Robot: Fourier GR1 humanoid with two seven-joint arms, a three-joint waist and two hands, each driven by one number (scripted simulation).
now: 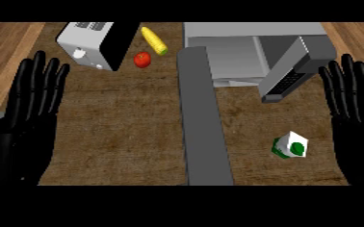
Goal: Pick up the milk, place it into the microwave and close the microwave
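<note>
Brown matting covers the desk [113, 125], with wood showing along its far corners and the microwave's open grey door [202, 125] running down the middle. The milk [290, 145] sits on the right half, near the front edge, just inward of the right hand [344, 96] and well short of the microwave [235, 48] at the back. Both hands are wide, fingers straight and pointing up, holding nothing. The left hand [32, 96] rests at the far left edge. The carton is seen almost from above, so its long axis looks strongly foreshortened. It seems to stand roughly upright or lean a little, white top toward the view's upper right and green base toward the lower left, with a green round mark facing the front. I cannot tell the lean for sure. The main risk, as I judge it, is a sideways reach from the right hand knocking the carton over or pushing it toward the door before the fingers close round it. A second risk is the door [293, 72], which hangs open and juts forward to the left of the milk. A carried carton or the forearm could clip it and swing it partly shut. The tomato [142, 59], corn [153, 40] and white appliance [82, 41] lie far left, out of the way.
</note>
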